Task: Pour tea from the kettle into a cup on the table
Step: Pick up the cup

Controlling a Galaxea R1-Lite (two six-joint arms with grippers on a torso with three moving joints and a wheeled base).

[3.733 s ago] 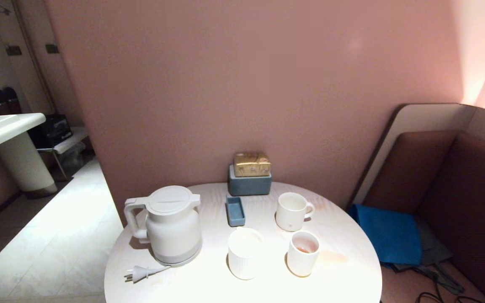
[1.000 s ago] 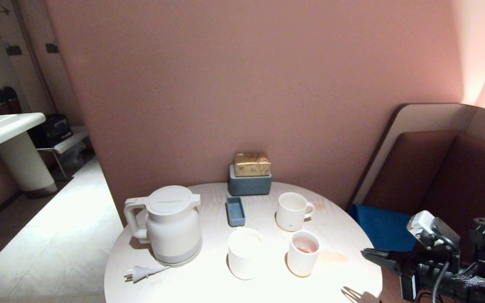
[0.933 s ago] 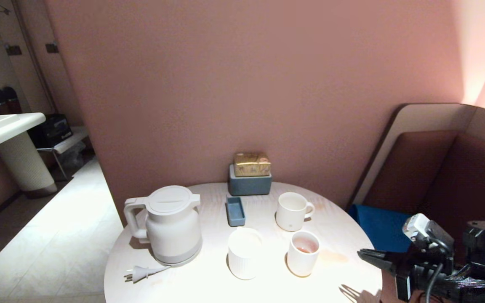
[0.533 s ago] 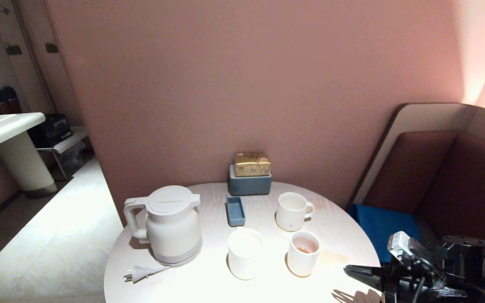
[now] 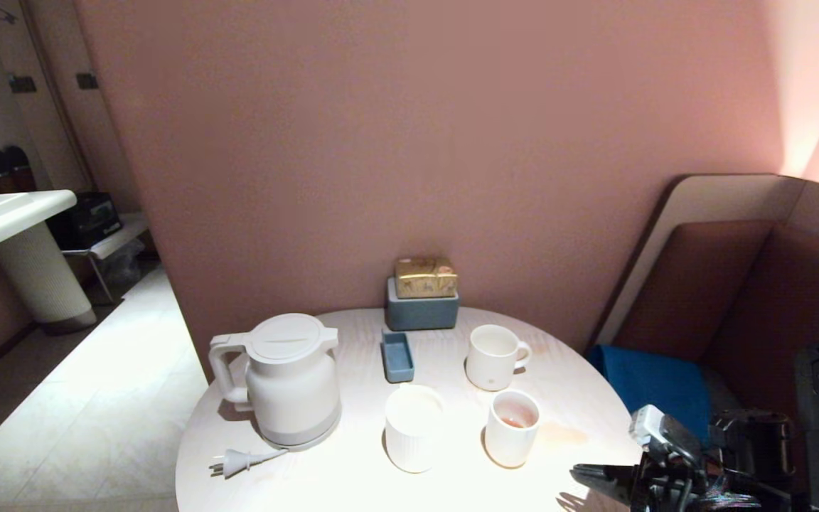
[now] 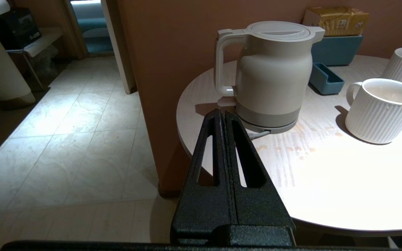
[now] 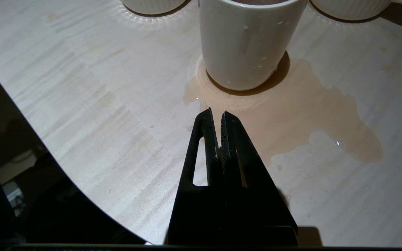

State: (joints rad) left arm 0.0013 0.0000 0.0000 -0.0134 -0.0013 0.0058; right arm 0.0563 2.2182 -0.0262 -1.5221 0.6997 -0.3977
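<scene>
The left pincer (image 6: 223,113) hangs pressed together off the table's (image 5: 352,483) left edge, near the kettle (image 5: 288,380); the kettle stands left; the cup (image 5: 512,428) with tea (image 5: 515,419) stands right; the right pincer (image 5: 580,473), pressed together, hovers over the right edge.

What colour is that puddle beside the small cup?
Pale reddish-brown spill, clearest in the right wrist view.

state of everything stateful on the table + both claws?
kettle: upright, lid shut, unplugged
plug: loose on table
cup: upright, shallow tea
spill: puddle beside cup
ribbed cup: upright
mug: upright
left claw: shut, empty
right claw: shut, empty
</scene>
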